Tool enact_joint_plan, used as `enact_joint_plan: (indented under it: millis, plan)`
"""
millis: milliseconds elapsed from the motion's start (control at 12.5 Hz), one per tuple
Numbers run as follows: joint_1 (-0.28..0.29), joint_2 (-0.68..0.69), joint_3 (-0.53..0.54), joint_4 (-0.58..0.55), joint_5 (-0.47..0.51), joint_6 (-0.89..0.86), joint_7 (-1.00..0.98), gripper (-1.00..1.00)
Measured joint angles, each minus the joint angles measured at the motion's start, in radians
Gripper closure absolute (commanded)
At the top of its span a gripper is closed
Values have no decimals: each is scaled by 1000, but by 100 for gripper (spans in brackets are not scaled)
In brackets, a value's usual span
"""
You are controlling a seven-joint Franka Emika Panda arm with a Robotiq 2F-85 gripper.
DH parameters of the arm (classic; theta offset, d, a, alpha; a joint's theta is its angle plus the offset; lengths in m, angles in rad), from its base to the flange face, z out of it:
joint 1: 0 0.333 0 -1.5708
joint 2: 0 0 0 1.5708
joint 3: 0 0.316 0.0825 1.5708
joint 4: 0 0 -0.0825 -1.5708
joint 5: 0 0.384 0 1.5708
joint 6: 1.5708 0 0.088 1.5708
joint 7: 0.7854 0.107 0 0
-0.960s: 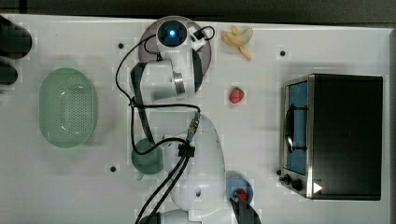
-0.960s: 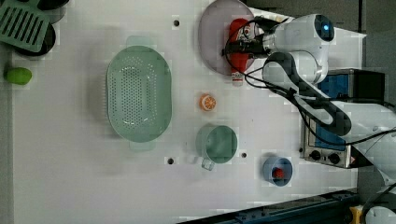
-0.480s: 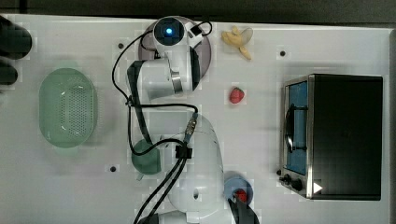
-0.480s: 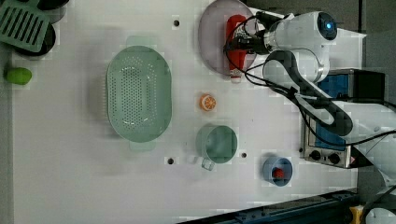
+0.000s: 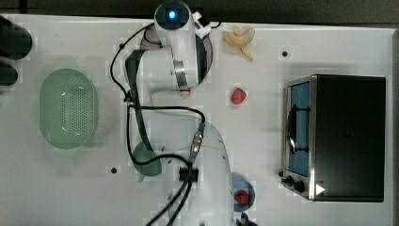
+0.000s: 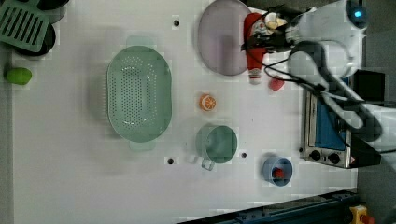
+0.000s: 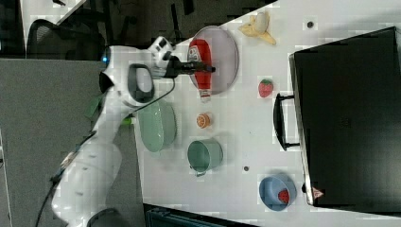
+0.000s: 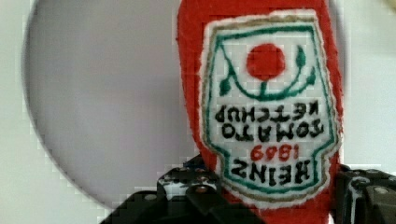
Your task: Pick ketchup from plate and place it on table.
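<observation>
Gripper (image 7: 201,69) fingers are straddling the ketchup (image 7: 201,61) mid-body near the plate (image 7: 227,47) edge; it is looking soft, light, squeezable.

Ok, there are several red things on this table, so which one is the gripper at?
The slim red ketchup bottle with the white label, held above the mauve plate. The loose strawberry and the one in the blue bowl sit apart.

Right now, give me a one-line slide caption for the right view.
Panda gripper holds the ketchup above the plate, its cap end overhanging the white table.
</observation>
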Motion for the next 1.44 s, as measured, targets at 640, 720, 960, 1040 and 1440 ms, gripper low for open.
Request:
enact_joint_plan:
  millis: [640,720,960,1040,1440]
  plan:
    - [-87,-430,11,-154,157,-77,0,-19]
    - [-104,-489,6,-216,159,-77,0,-19]
    - [-143,-618,-14,-414,156,-52,0,-19]
    - [-149,-642,-24,-480,156,-27,0,-19]
    - [-165,-672,-29,-808,156,130,0,-19]
